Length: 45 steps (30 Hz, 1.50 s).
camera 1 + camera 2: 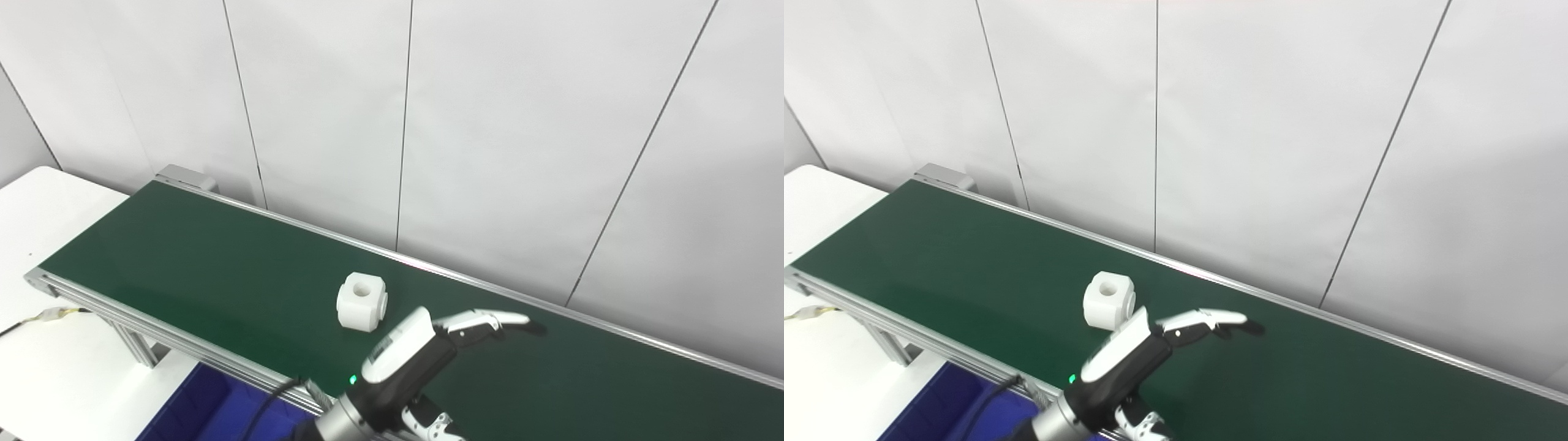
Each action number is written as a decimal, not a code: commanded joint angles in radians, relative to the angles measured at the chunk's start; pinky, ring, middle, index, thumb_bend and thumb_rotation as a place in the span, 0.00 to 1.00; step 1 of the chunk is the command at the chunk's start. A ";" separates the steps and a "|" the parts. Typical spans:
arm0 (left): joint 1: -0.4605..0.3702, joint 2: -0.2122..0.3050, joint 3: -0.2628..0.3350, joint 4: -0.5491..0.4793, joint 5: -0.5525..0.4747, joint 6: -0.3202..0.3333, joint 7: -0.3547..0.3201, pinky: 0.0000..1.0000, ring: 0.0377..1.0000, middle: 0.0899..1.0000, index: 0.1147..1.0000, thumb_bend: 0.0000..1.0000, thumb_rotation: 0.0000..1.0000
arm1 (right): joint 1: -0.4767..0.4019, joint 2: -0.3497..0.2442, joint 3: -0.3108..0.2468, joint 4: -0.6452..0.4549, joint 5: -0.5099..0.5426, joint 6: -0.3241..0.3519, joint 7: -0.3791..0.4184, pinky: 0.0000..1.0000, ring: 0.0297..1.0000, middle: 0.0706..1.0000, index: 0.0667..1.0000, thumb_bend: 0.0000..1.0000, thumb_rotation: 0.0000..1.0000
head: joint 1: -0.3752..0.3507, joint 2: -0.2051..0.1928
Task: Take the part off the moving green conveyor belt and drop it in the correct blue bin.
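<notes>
Left eye view: the white part (361, 301) is lying on the green conveyor belt (202, 257) at centre frame. The left robot hand (441, 340) is reaching over the belt at lower centre, just right of the part, fingers (490, 320) extended and holding nothing. A blue bin (208, 407) is showing at the bottom left, beside the white counter (49, 208).

Right eye view: the part (1109, 299) is sitting just beside the robot hand (1164, 343).

part (361, 302) white | belt (184, 257) dark green (plain) | bin (202, 407) blue

Lab/test cell: conveyor belt (202, 257) (alu frame), white panel wall (490, 122), blue bin (208, 407).
</notes>
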 commanded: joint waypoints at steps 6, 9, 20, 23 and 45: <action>-0.117 0.096 0.062 0.049 0.186 0.012 -0.018 0.87 0.88 0.87 0.86 0.84 0.67 | 0.002 0.019 0.001 -0.040 0.011 -0.052 0.019 0.94 0.88 0.86 0.90 0.91 0.94 | -0.010 0.008; -0.161 0.143 0.078 0.107 0.231 0.019 -0.026 0.86 0.88 0.86 0.85 0.86 0.61 | 0.003 0.019 0.003 -0.044 0.007 -0.052 0.017 0.93 0.88 0.86 0.90 0.91 0.94 | -0.021 0.017; -0.241 0.274 0.104 0.241 0.243 0.045 -0.065 0.79 0.82 0.83 0.83 0.87 0.53 | 0.034 0.034 0.042 -0.103 -0.040 -0.052 -0.056 0.78 0.80 0.80 0.82 0.93 0.93 | -0.194 0.110; -0.256 0.294 0.100 0.276 0.235 0.055 -0.084 0.79 0.83 0.84 0.83 0.88 0.51 | 0.040 0.030 0.063 -0.121 -0.055 -0.052 -0.087 0.71 0.76 0.78 0.79 0.94 0.94 | -0.206 0.121; -0.368 0.353 0.006 0.545 0.257 0.140 -0.138 0.76 0.81 0.83 0.83 0.90 0.47 | 0.052 -0.005 0.155 -0.172 -0.069 -0.052 -0.193 0.69 0.74 0.76 0.78 0.93 0.98 | -0.241 0.177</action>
